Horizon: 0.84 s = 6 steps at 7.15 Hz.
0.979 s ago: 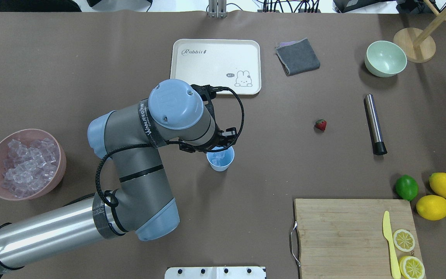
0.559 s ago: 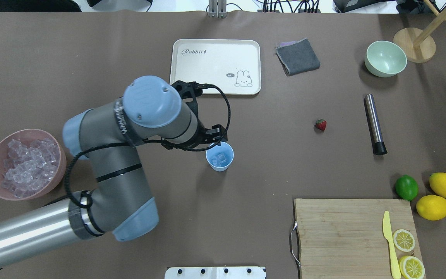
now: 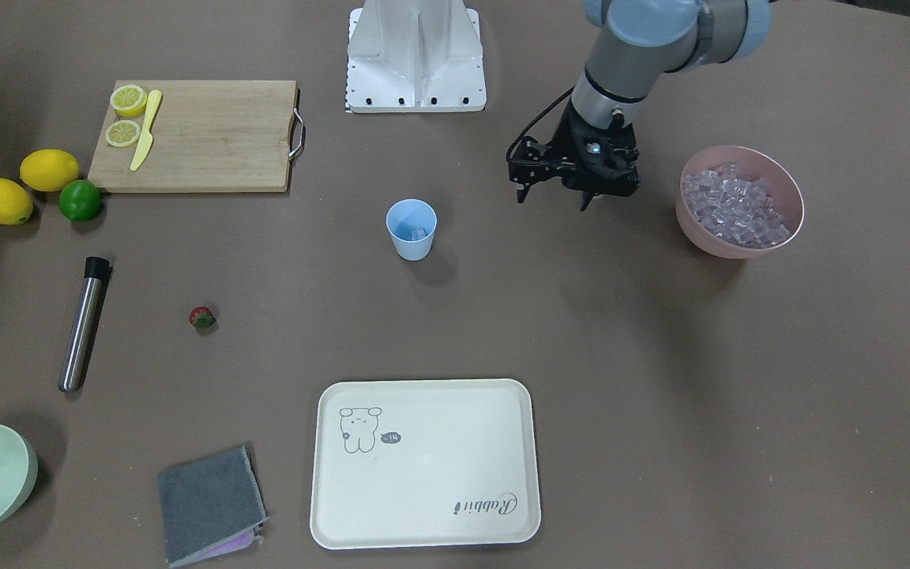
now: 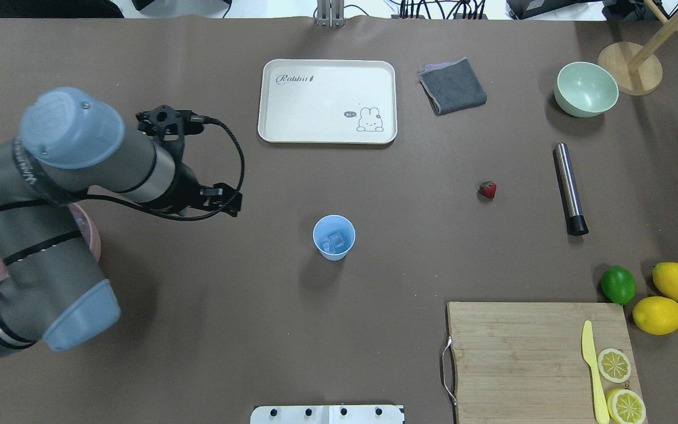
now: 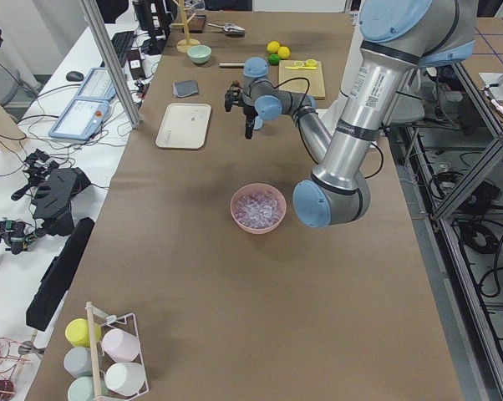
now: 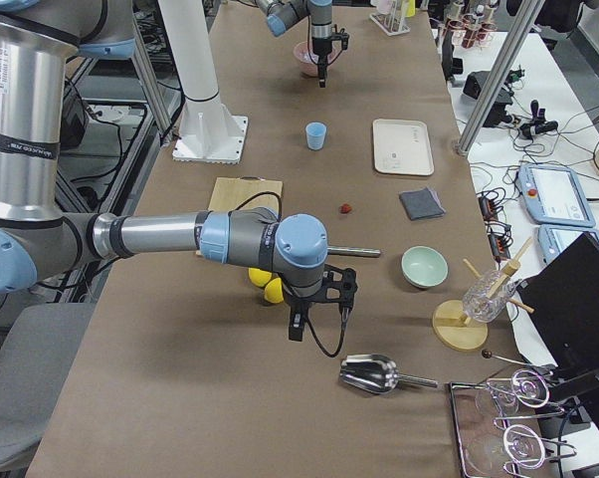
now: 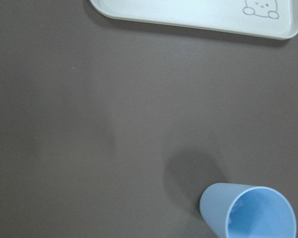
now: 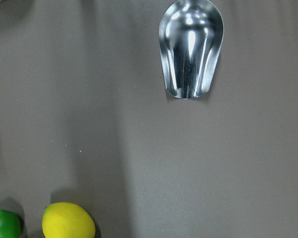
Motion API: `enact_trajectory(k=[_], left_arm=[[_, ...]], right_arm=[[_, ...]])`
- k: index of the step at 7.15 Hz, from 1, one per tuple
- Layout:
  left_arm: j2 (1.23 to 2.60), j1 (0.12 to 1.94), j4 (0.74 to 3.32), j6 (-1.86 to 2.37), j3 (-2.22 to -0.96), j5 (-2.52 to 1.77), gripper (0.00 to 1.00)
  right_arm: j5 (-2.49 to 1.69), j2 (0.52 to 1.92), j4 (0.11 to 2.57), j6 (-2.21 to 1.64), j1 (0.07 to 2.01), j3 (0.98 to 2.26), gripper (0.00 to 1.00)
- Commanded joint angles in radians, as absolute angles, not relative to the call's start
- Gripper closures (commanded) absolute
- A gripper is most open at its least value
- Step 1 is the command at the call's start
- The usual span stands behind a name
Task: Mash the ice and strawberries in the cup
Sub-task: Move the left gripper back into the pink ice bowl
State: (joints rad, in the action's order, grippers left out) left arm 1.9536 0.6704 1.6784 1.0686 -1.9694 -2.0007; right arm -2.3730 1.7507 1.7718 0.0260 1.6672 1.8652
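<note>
Left pincer (image 3: 552,198) spread wide, empty, above the worktop (image 4: 374,282).
Overhead: cup (image 4: 318,231) with ice (image 4: 333,242) near its 3 o'clock; strawberry (image 4: 488,189) about 3 o'clock of cup. Right pincer (image 6: 319,323): spread wide, empty.

Light blue cup (image 4: 333,237) is standing upright, holding a few clear ice cubes (image 4: 333,242); small red strawberry (image 4: 488,189) is lying well apart, outside it.

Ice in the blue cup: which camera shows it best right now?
Overhead exterior: it looks straight down into the cup, so the ice cubes show on the bottom. Exterior front-facing catches them at a slant. The left wrist view crops the cup; side views are too distant to show ice.
</note>
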Motion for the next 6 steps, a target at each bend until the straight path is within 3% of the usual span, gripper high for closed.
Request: enact_trajectory(k=[1,4,6], left_arm=[[1.741,0.754,1.823,0.928,-2.01,-2.075,0.03],[1.424,0.871,2.119,0.745,-1.976,-2.182,0.03],[1.361,0.943,2.209,0.655,-1.922,-2.242,0.03]], right_arm=[[-2.375,1.753,1.772,0.026,1.667,1.867,0.0],[-2.373,1.756,1.772,0.028,1.67,1.867,0.0],[-2.373,1.756,1.772,0.029,1.672,1.868,0.0]])
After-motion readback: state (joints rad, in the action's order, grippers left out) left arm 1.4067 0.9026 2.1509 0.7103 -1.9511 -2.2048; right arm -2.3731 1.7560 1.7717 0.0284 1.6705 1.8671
